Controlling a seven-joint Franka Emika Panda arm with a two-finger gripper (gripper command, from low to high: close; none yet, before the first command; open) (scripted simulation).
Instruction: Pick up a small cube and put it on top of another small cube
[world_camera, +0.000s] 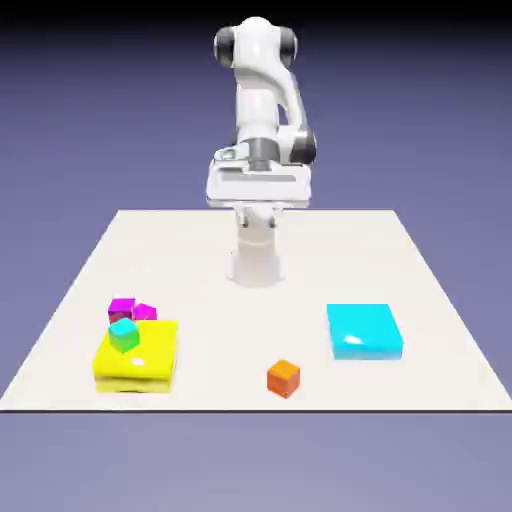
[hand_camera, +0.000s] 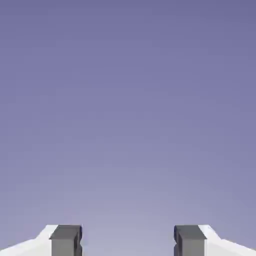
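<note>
With nothing grasped, the pincer (hand_camera: 128, 242) hangs spread wide above the bench's (world_camera: 420, 290) far side, so reaching down to the small orange cube (world_camera: 284, 378) at the near edge seems next.

So on the counter (world_camera: 90, 270) there's a flat yellow block (world_camera: 138, 362) toward the exterior view's left with a small teal cube (world_camera: 124, 335) sitting on its far corner. Two small magenta cubes (world_camera: 132, 310) sit just behind it. A flat cyan block (world_camera: 364, 332) lies well apart, on the right.
</note>
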